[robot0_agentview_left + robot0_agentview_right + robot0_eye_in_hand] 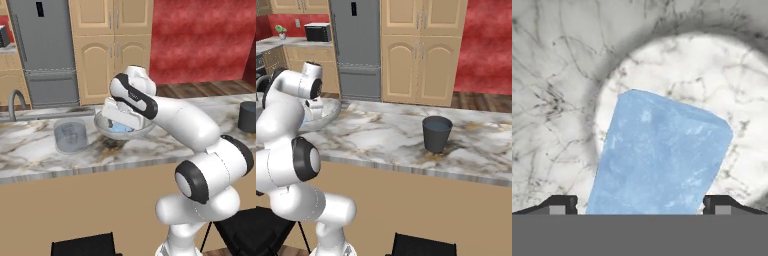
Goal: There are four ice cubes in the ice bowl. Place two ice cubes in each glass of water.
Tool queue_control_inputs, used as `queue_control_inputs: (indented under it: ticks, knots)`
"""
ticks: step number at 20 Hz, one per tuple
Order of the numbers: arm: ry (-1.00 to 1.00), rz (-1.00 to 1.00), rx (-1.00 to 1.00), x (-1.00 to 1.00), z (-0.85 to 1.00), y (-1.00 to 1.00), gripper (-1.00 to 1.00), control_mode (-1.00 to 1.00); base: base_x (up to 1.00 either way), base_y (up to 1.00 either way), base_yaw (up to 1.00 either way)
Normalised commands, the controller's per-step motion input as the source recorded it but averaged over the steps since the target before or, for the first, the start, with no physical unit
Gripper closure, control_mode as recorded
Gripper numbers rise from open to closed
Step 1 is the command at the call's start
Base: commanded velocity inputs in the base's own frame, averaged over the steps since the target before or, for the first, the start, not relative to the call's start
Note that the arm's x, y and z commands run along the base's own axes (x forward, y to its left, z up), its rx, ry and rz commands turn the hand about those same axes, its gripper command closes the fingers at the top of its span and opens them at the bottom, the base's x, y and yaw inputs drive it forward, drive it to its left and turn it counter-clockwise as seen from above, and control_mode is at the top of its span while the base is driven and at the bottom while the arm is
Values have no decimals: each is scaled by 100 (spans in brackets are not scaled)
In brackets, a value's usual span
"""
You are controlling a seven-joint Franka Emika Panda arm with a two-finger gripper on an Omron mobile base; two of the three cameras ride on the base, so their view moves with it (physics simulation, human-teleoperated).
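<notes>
The arm is bent down into the bowl [145,131]; the gripper [640,202] is spread wide, an ice cube [659,157] seemingly between its fingertips, ungripped

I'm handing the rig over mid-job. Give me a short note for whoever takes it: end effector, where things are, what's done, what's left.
End effector: open, down in the ice bowl, fingertips either side of an ice cube, not yet closed.
Clear glass: on the counter left of the bowl.
Dark glass: farther right on the counter; no ice seen in it.
Done: approach to a cube; whether the clear glass holds ice can't be told.
Left: grasp, then two cubes per glass.
</notes>
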Motion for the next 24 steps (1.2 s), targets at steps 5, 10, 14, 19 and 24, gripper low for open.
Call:
queue_control_inputs:
  ticks: [5, 10, 14, 19, 24]
  knots:
    - [0, -6, 0, 2, -18, 4, -100, -100, 0, 0, 0]
    - [0, -6, 0, 0, -12, 21, 100, -100, 0, 0, 0]
    - [0, -6, 0, 0, -13, 20, 100, -100, 0, 0, 0]
    - [0, -5, 0, 0, -14, 1, 100, -100, 0, 0, 0]
    - [-1, -5, 0, 0, -7, 0, 100, -100, 0, 0, 0]
